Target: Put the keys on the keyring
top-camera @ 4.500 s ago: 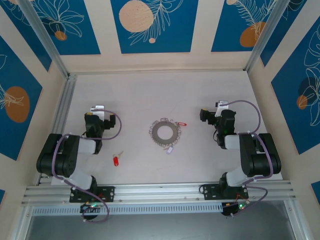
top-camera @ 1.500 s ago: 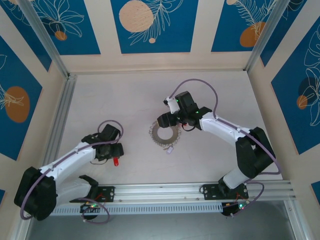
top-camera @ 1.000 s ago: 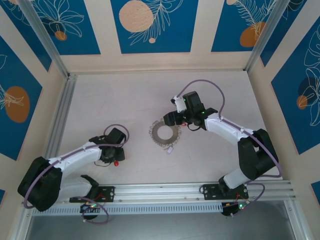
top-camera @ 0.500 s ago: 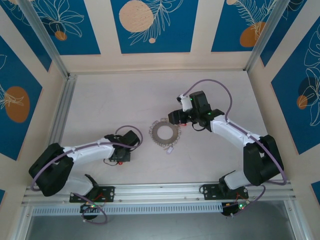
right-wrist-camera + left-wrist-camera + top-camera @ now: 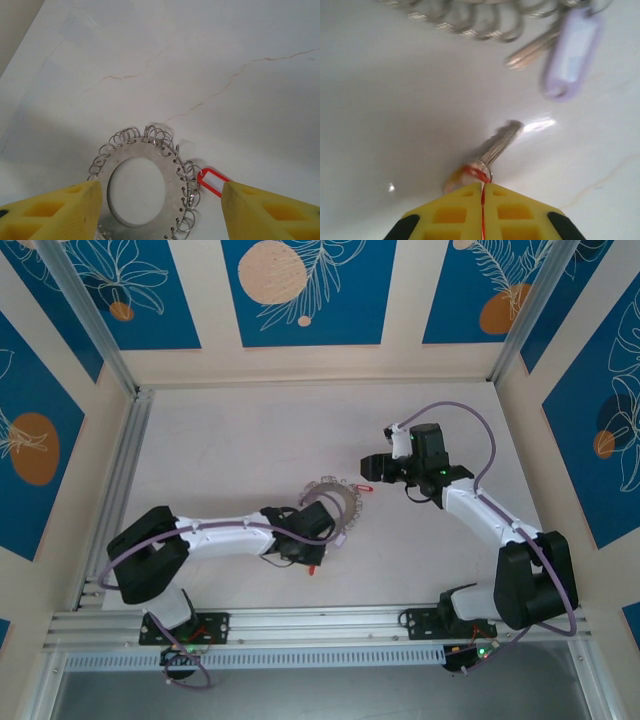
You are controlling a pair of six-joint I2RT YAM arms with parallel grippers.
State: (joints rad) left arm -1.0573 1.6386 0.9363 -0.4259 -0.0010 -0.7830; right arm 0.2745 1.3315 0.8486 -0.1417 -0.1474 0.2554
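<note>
Left jaws seemingly pinch key's red tag point(image 5: 497, 145); right jaws wide above keyring point(image 5: 160, 166).

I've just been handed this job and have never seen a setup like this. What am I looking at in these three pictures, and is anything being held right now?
It is a robot with a left arm and a right arm bolted at the table's near edge. Each ends in two yellow fingers. The wide picture looks down from above and behind; the other two come from cameras on the wrists. On the table lies the keyring, a flat metal ring fringed with small loops, carrying a red tag and a pale tag. The left fingers are shut on the key, pinching its red tag. The right fingers stand open facing the keyring, holding nothing.
</note>
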